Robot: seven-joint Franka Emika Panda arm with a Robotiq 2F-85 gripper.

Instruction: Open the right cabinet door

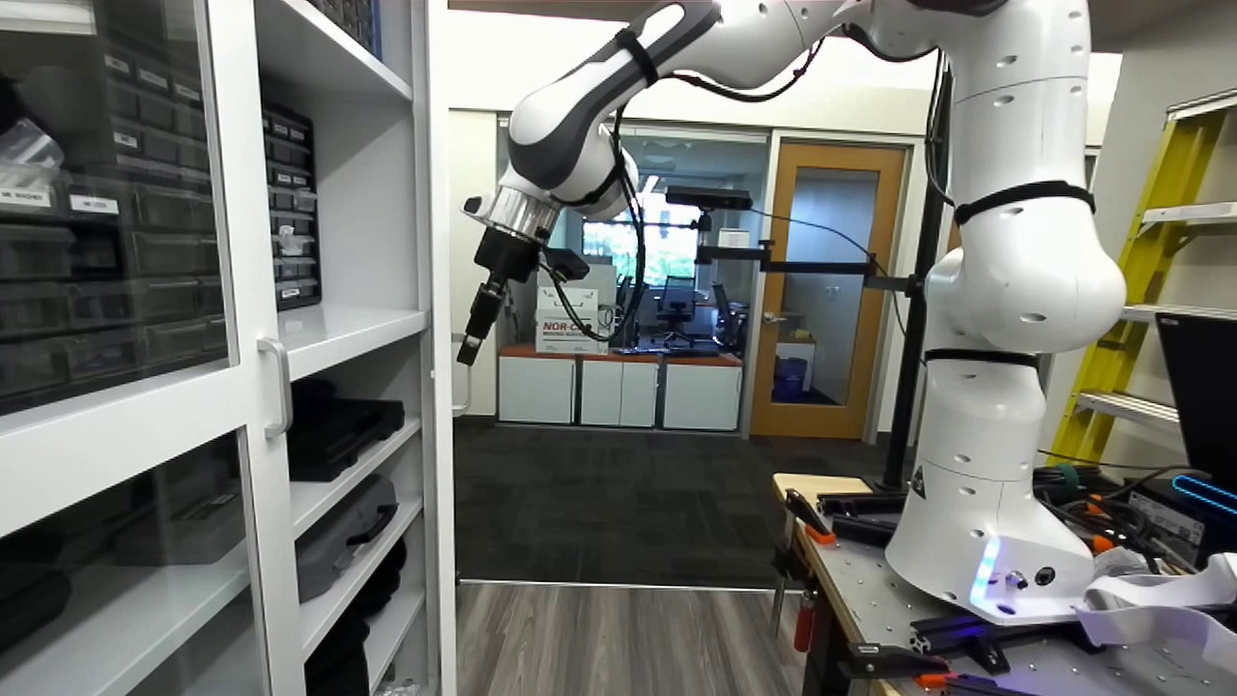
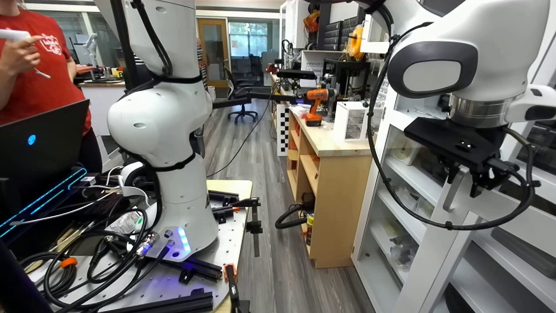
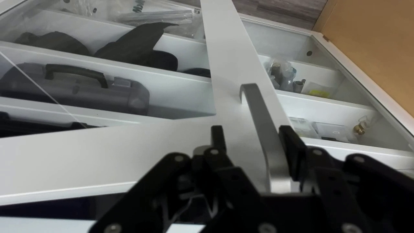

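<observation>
Fingers (image 3: pixel 293 149) of the white robot arm (image 1: pixel 1015 280) hang spread apart up at the cabinet (image 1: pixel 367 174), with a slim handle (image 3: pixel 266 132) in the space between them. Seen in the wrist view, the handle lies much nearer to one finger than to the other; whether that finger touches it, I can't tell. It belongs to the right cabinet door (image 3: pixel 228 48), a glass pane in a white frame, across a strip of floor (image 1: pixel 628 638) from the tabletop (image 1: pixel 875 599) that carries the arm. In an exterior view that door shows only as a narrow white upright, seen nearly edge-on, so whether it stands ajar I can't say for sure. Nearer in the same view is the matching glass door (image 1: pixel 126 440), with dark drawer bins (image 1: pixel 174 222) showing through it. Between the two I can see shelves (image 1: pixel 343 327), where a black case (image 1: pixel 348 425) lies on one level and a gray case (image 1: pixel 338 541) on the level below. In the wrist view, clear plastic bags (image 3: pixel 284 76) show across the door's frame from the gray case. In both exterior views a blue light (image 1: pixel 984 570) glows on the arm's base (image 1: pixel 952 541), and a black cable (image 2: pixel 447 225) loops down from the arm. A wooden workbench (image 2: pixel 339 208) stands just beside the cabinet, an orange drill (image 2: pixel 316 102) upright on it. Over by the tabletop a person (image 2: pixel 39 87) in red stands near a laptop (image 2: pixel 39 143), and a yellow ladder (image 1: pixel 1107 367) stands behind the arm.
</observation>
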